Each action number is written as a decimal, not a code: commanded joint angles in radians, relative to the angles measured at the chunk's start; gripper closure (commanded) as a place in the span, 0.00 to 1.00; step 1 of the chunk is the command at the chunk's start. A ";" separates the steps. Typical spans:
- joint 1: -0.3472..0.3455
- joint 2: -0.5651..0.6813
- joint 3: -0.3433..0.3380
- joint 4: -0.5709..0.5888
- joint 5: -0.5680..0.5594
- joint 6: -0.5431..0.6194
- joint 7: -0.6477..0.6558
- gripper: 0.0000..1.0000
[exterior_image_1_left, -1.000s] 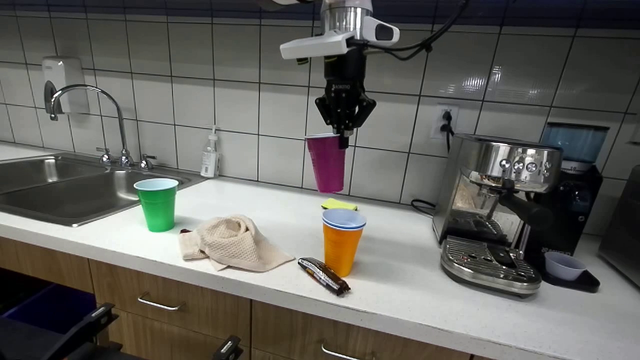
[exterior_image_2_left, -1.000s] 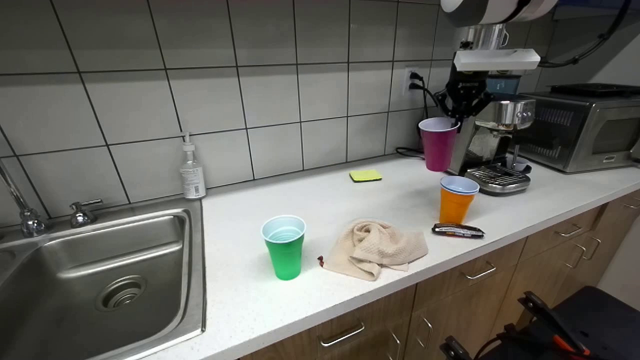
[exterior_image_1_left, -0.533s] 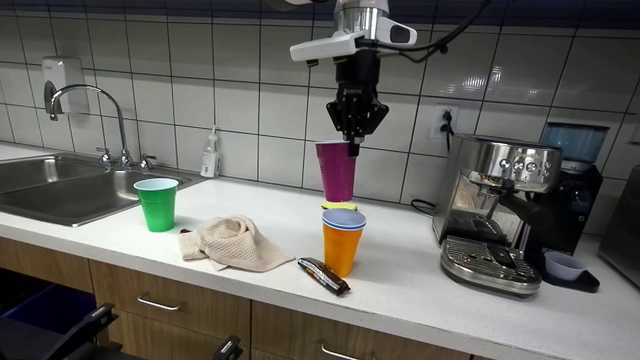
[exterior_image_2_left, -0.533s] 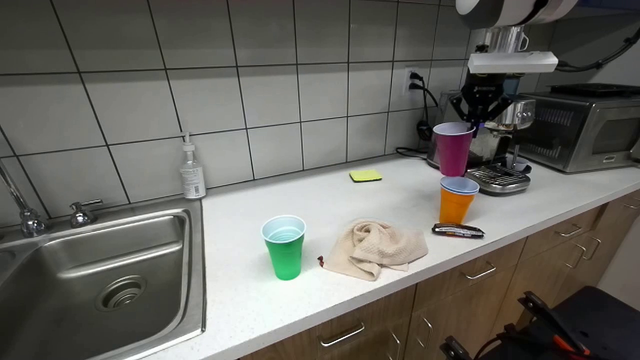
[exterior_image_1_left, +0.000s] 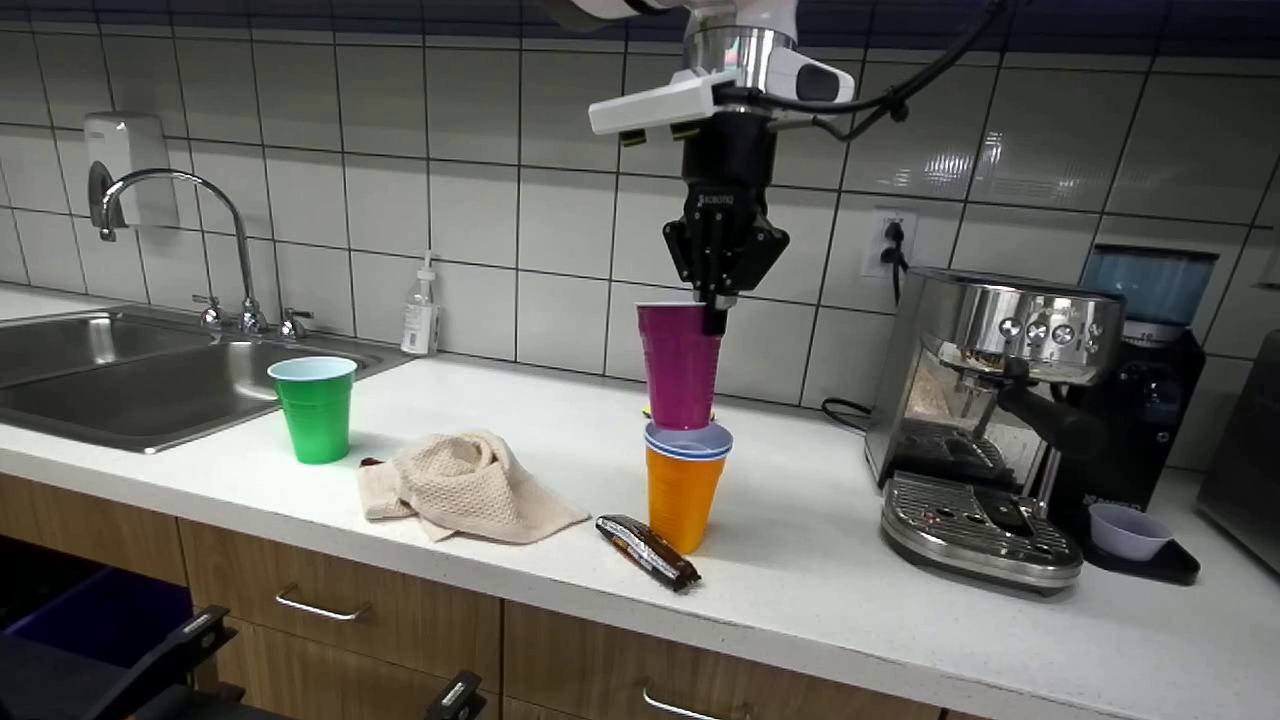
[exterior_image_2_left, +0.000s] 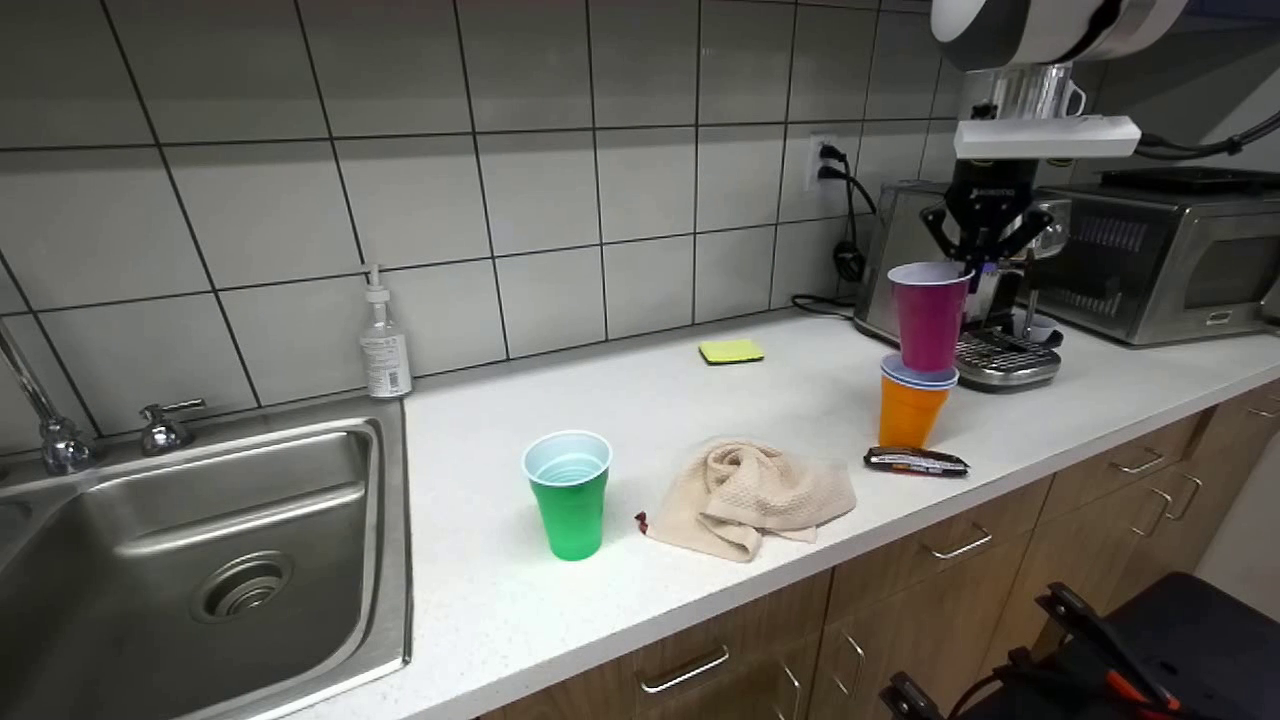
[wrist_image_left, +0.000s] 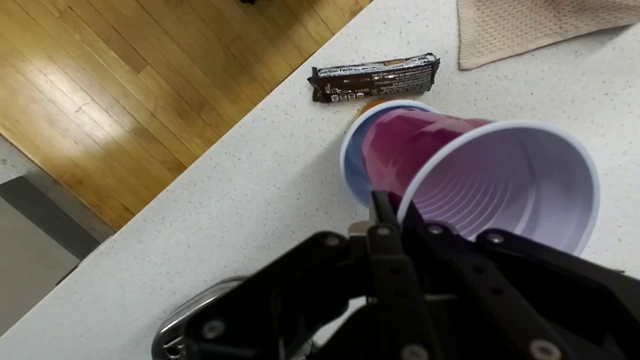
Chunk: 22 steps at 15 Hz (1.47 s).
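In an exterior view, a tapered orange plastic cup (exterior_image_1_left: 682, 505) with a pale blue lining is standing upright on the white speckled worktop (exterior_image_1_left: 800, 560). A tapered magenta plastic cup (exterior_image_1_left: 680, 370) with a pale lilac lining is hanging over it, lower than a moment ago: the gap that was showing between them is gone, and its base is now reaching the level of the orange cup's mouth. The two cups are apparently starting to nest. The black two-fingered pincer (exterior_image_1_left: 712, 314) is hanging above the orange cup's right half, the magenta cup lying just below and left of its fingertips. A polished steel espresso machine (exterior_image_1_left: 960, 440) is standing well to the orange cup's right.

In an exterior view, a tapered green plastic cup (exterior_image_2_left: 570, 510) with a pale aqua lining is standing well left of the orange cup, with a crumpled beige waffle-weave cloth (exterior_image_2_left: 755, 500) lying between the two.

In the wrist view, the pincer is gripping the magenta cup's thin wall at the rim, its jaws nearly closed, one finger reaching inside and one outside. A brown foil-wrapped snack bar (wrist_image_left: 375, 80) is lying just beside the orange cup. The magenta base is overlapping the orange cup's mouth, though how far in it is sitting is hard to tell.
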 joint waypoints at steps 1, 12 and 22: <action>-0.015 -0.016 0.001 -0.004 0.004 -0.029 0.034 0.99; -0.015 0.037 -0.004 0.022 0.021 -0.021 0.036 0.99; -0.017 0.096 -0.017 0.066 0.046 -0.014 0.030 0.99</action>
